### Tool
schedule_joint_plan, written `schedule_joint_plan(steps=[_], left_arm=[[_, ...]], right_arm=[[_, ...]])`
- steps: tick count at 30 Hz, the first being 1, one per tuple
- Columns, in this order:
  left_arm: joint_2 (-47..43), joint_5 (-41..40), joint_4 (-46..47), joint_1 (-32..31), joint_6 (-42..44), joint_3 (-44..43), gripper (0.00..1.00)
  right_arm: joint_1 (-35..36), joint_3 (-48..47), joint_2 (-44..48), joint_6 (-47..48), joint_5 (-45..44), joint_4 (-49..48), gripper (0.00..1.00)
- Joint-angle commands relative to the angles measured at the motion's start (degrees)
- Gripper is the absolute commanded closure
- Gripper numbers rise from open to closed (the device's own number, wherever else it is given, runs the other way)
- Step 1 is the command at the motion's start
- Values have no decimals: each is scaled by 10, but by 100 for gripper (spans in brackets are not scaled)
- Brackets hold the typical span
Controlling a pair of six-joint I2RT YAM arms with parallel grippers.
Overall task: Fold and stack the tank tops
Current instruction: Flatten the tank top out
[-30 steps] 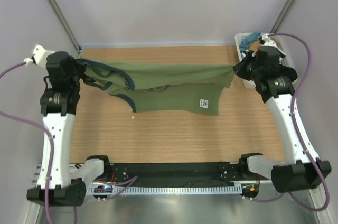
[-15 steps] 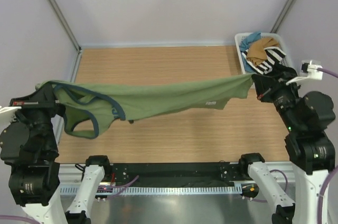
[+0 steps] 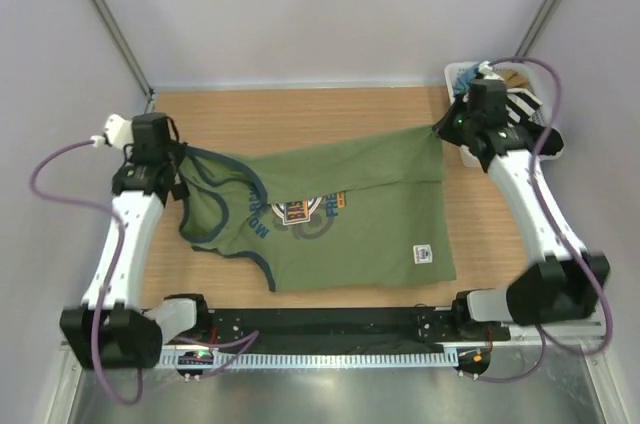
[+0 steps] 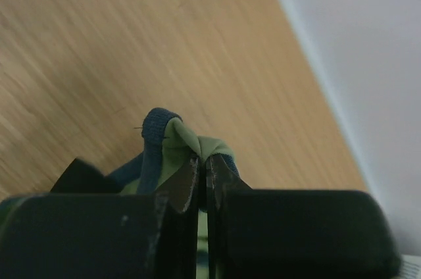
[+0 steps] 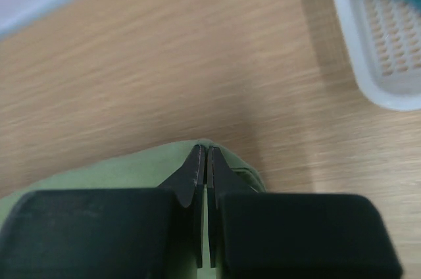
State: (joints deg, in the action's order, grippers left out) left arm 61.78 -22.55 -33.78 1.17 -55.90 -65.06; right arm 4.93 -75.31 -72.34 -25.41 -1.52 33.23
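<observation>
The olive green tank top [image 3: 340, 214] with dark blue trim hangs spread in the air over the middle of the table, print side up. My left gripper [image 3: 172, 157] is shut on a shoulder strap at the top's left end; in the left wrist view the jaws [image 4: 202, 160] pinch green cloth and blue trim [image 4: 158, 135]. My right gripper [image 3: 446, 129] is shut on the far right hem corner, and the right wrist view shows its jaws [image 5: 204, 151] closed on the green cloth [image 5: 125, 170]. A bit of the tan-brown tank top [image 3: 514, 75] shows in the basket behind the right arm.
A white basket [image 3: 457, 74] stands at the table's far right corner, holding teal and black-and-white striped [image 3: 524, 101] cloth too; its rim [image 5: 378, 88] lies close to the right gripper. Grey walls close in the table's left, far and right sides.
Both arms lifted the green top, stretched taut, toward the near side, then swung back and are lowering it toward the table. Both grips stayed shut.
</observation>
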Motion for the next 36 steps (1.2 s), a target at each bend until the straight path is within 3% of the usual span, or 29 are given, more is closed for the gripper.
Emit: schedule_joint_plan(steps=[1, 5, 9, 10, 11, 12, 13, 14, 16, 17, 25, 31, 36], left_arm=[[94, -5, 115, 3, -62, 35, 100], [247, -29, 165, 3, -90, 12, 100], [396, -38, 151, 5, -93, -133, 100], [420, -32, 152, 5, -84, -158, 100], [463, -13, 154, 9, -71, -206, 89], [481, 9, 144, 14, -63, -235, 53], [493, 30, 99, 16, -58, -263, 33], [498, 37, 82, 16, -50, -293, 15], [476, 16, 69, 13, -39, -286, 6], [404, 18, 88, 8, -28, -218, 4], [263, 146, 91, -28, -4, -40, 10], [140, 113, 8, -71, -28, 77, 11], [90, 49, 20, -51, -39, 148, 15]], right_arm=[[-12, 18, -98, -41, 13, -95, 99], [-32, -66, -251, -67, 63, -142, 99], [-41, -193, -392, -100, 50, -150, 98], [-41, -218, -434, -108, 39, -146, 83], [-42, -263, -455, -125, 26, -135, 52], [-42, -285, -470, -128, -6, -117, 7], [-42, -298, -482, -129, -8, -94, 1], [-41, -297, -476, -120, -2, -94, 0], [-42, -264, -452, -112, -10, -112, 0], [-42, -168, -377, -102, -9, -139, 11], [-42, 53, -191, -90, 38, -138, 25], [-42, 176, -55, -91, -48, -43, 27], [-42, 269, 20, -104, -56, -36, 35]])
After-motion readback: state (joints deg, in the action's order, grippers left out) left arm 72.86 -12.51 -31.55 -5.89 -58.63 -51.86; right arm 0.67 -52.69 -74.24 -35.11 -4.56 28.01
